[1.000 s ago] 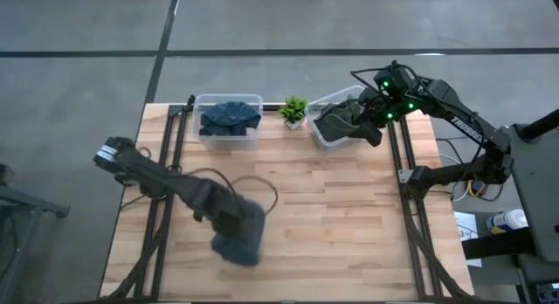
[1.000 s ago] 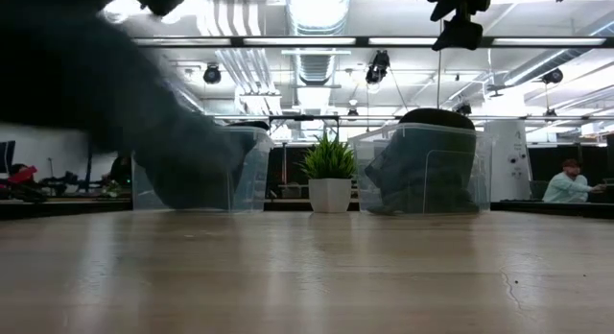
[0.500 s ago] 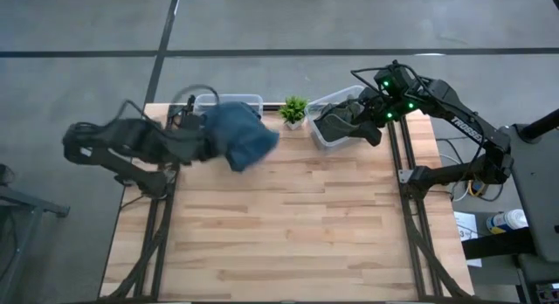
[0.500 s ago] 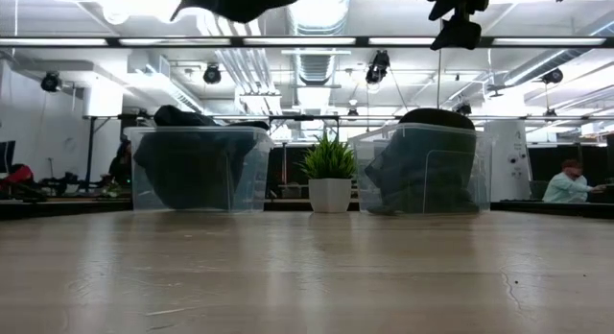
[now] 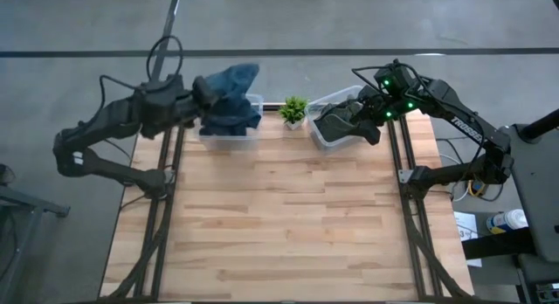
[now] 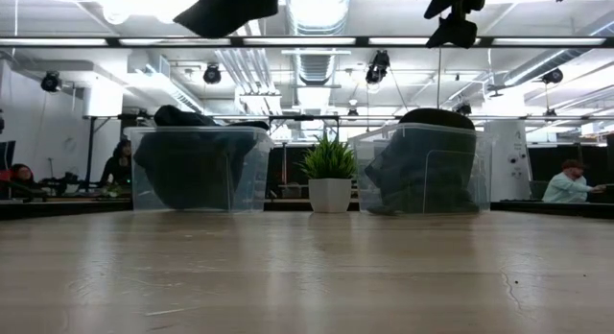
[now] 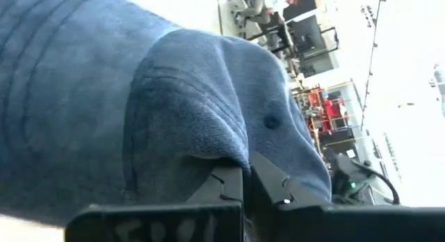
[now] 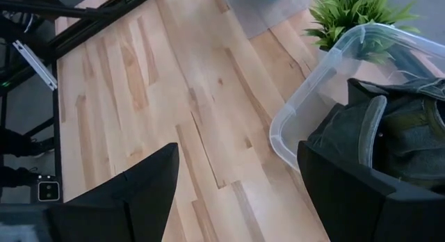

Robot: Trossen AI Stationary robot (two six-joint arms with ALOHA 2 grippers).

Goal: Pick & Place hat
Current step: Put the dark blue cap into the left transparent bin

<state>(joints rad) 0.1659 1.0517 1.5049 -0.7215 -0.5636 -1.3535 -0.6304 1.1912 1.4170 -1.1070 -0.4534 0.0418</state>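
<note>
A blue hat (image 5: pixel 229 84) is up in the air over the clear left bin (image 5: pixel 251 140) at the table's far edge, with my left gripper (image 5: pixel 201 93) shut on it. In the low view the hat (image 6: pixel 230 6) shows at the picture's top. It fills the left wrist view (image 7: pixel 139 96) beyond my left gripper (image 7: pixel 247 185). The left bin holds other dark blue hats (image 5: pixel 229 120). My right gripper (image 8: pixel 236 193) stands open above the clear right bin (image 5: pixel 325 136), which holds dark hats (image 5: pixel 342 122). My left gripper pinches a fold of the blue hat's cloth (image 7: pixel 221 156) between its two fingers. The fingers come at it nearly level from the table's left side. The hat is lifted clear, bulging out beyond the fingers above the left bin.
A small potted plant (image 5: pixel 293 110) stands between the two bins at the far edge. Bare wooden tabletop (image 5: pixel 288 217) stretches from the bins to the near edge. Black frame rails (image 5: pixel 166 190) run along both sides.
My left gripper has risen from the near-left part of the table and swung toward the far edge, tipping from pointing down to nearly level. It has stayed shut. The blue hat went with it, lifted clear of the table to above the left bin.
</note>
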